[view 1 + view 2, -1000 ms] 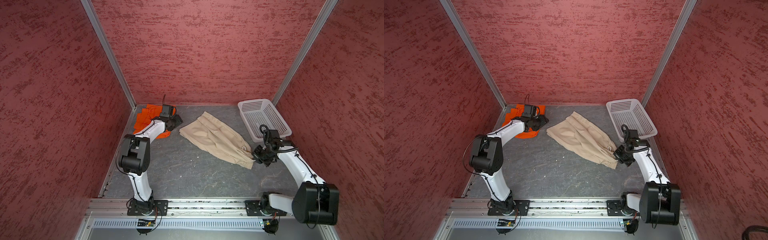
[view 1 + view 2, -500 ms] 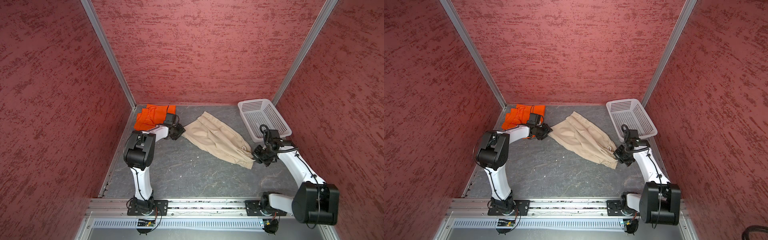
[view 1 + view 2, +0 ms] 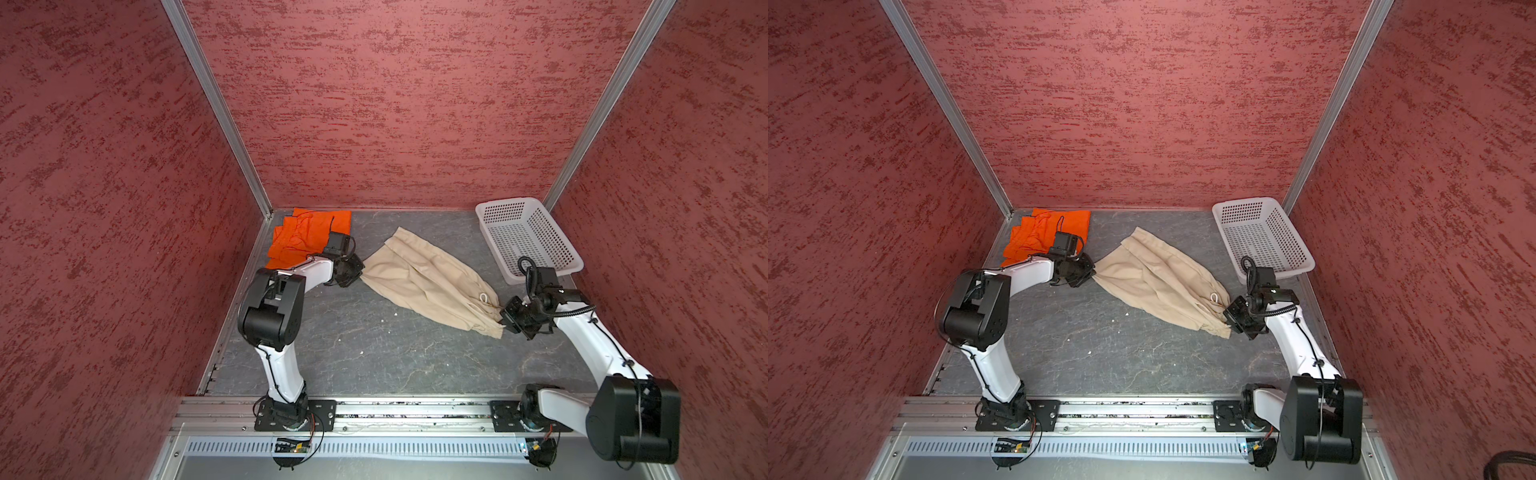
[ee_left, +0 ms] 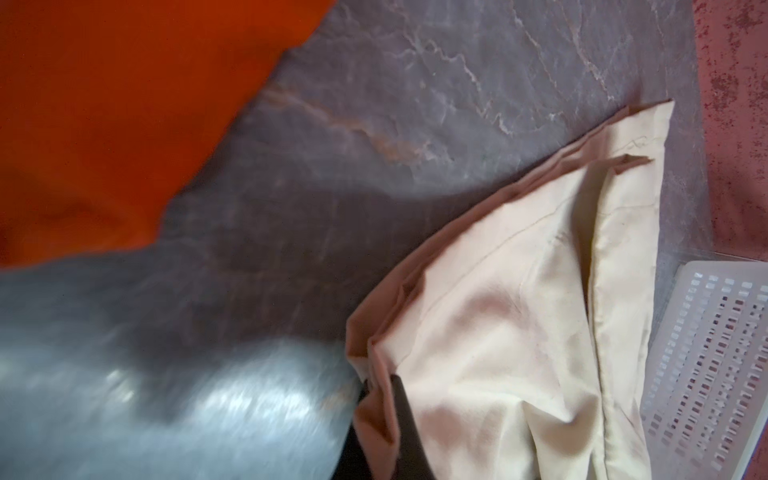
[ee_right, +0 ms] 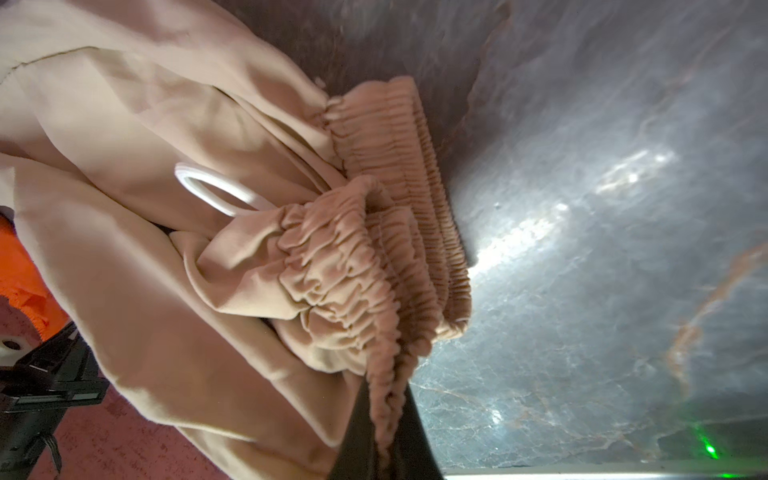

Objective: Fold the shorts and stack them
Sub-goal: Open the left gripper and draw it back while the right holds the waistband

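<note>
Now pinched at both ends, the beige shorts lie slantwise across the middle of the grey table in both top views. The left gripper is closed tight on a hem corner. The right gripper is clamped on the gathered waistband, whose ruffles bunch between its dark fingers in the right wrist view. The orange shorts lie in the far left corner, apart from the beige pair, and a white basket stands at the far right. Soft, light and limp, the cloth looks likely to sag and crease wherever it is unsupported, so the corners and the thicker elastic band seem the surest holds. A white drawstring loop shows beside the waistband. No brand or writing can be read; a faint mark near the hem is too small to make out.
</note>
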Controlling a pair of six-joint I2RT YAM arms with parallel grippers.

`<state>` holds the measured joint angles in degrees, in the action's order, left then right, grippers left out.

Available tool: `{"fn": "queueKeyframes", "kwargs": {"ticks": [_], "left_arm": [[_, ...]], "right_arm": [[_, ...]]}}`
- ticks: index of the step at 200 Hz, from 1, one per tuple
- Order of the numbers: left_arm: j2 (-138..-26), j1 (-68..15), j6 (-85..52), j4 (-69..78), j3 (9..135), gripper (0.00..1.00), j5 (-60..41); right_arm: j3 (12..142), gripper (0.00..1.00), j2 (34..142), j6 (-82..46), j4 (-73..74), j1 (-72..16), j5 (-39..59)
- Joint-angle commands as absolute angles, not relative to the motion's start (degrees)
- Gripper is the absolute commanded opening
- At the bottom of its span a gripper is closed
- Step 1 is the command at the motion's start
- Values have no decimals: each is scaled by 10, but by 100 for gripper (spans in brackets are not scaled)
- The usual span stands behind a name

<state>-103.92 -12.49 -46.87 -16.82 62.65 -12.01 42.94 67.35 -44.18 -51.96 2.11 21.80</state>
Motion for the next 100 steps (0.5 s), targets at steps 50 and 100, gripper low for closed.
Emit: {"fn": "queueKeyframes", "kwargs": {"ticks": [50, 100], "left_arm": [[-903, -123, -393, -249, 562, 42, -27], [-810, -150, -304, -277, 569, 62, -6]], "right_arm": [[413, 2, 612, -528, -475, -56, 285], [408, 2, 611, -537, -469, -73, 284]]}}
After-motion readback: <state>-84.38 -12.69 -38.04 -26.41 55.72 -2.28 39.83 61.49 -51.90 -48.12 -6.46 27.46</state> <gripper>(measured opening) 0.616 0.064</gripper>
